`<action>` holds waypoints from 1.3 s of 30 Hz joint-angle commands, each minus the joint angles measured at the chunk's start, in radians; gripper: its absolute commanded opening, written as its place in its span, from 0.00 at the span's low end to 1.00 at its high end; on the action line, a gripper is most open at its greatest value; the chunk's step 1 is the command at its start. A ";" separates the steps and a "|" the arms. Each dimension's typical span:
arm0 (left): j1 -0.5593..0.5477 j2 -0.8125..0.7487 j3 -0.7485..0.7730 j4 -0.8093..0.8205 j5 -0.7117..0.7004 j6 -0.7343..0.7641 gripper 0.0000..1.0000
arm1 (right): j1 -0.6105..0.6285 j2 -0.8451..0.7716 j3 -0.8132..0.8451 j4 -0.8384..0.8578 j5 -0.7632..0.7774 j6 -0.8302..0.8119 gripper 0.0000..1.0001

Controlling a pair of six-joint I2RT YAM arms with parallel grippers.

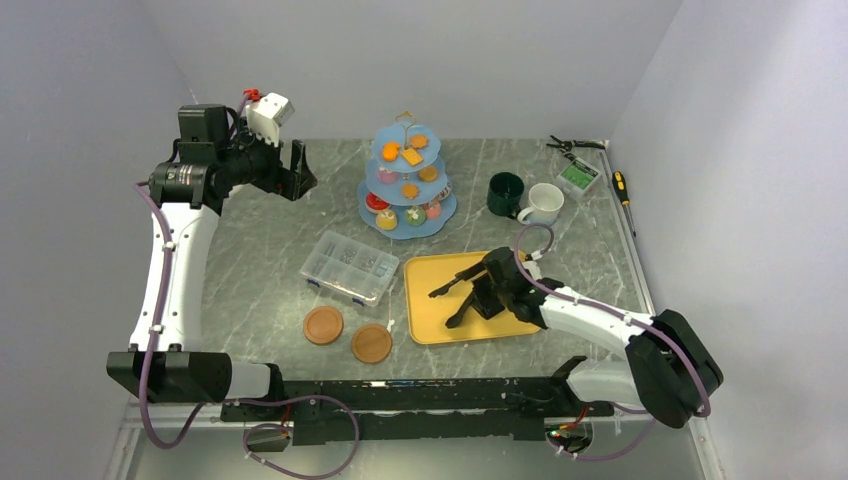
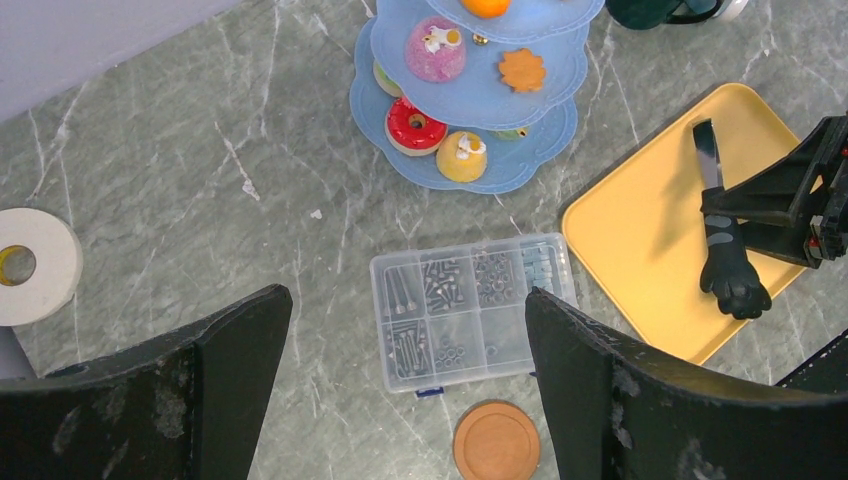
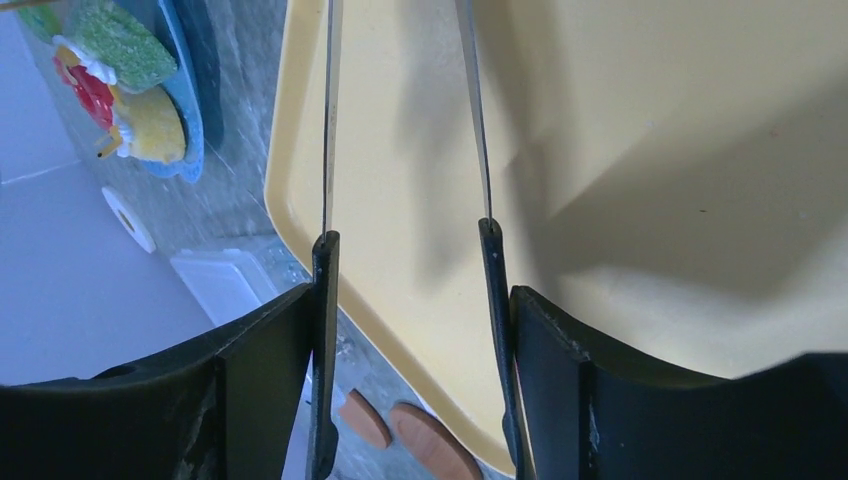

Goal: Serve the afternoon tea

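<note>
The light-blue three-tier stand (image 1: 400,232) with a gold loop stands at the back centre, holding toy treats on all tiers. The left wrist view shows a red doughnut (image 2: 415,127), a pink cake (image 2: 436,50) and an orange biscuit (image 2: 523,70) on it. A dark-green mug (image 1: 505,193) and a white mug (image 1: 543,203) stand to its right. My left gripper (image 1: 295,170) is raised at the back left, open and empty (image 2: 405,300). My right gripper (image 1: 480,295) hovers low over a yellow tray (image 1: 425,310), open, holding black tongs (image 1: 448,288), whose arms lie against both fingers (image 3: 410,300).
A clear compartment box of screws (image 1: 350,266) lies left of the tray. Two round wooden coasters (image 1: 323,325) (image 1: 371,343) lie near the front. A tape roll (image 2: 30,265) lies at the far left. Pliers and a small box (image 1: 578,160) and a screwdriver (image 1: 622,187) lie at the back right.
</note>
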 commanded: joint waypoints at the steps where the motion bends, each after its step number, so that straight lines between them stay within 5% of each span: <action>1: 0.004 -0.019 -0.004 0.020 0.030 0.018 0.93 | -0.001 -0.035 0.019 -0.010 0.048 0.021 0.78; 5: 0.004 -0.013 0.004 0.018 0.030 0.013 0.93 | 0.004 -0.009 0.072 -0.048 0.050 -0.008 0.99; 14: 0.004 -0.016 0.004 0.008 0.018 0.033 0.93 | 0.038 0.051 0.273 -0.128 0.095 -0.274 0.99; 25: 0.004 0.007 -0.045 -0.049 0.077 0.103 0.93 | 0.146 0.169 0.497 -0.037 0.171 -1.271 0.85; 30: 0.004 0.010 -0.060 -0.045 0.098 0.093 0.93 | 0.155 0.253 0.536 0.016 0.055 -1.396 0.80; 34: 0.004 0.010 -0.085 -0.070 0.122 0.131 0.93 | 0.155 0.351 0.574 0.013 0.049 -1.385 0.66; 39: 0.004 -0.008 -0.179 -0.119 0.127 0.264 0.93 | 0.276 0.362 0.606 0.022 0.143 -1.405 0.67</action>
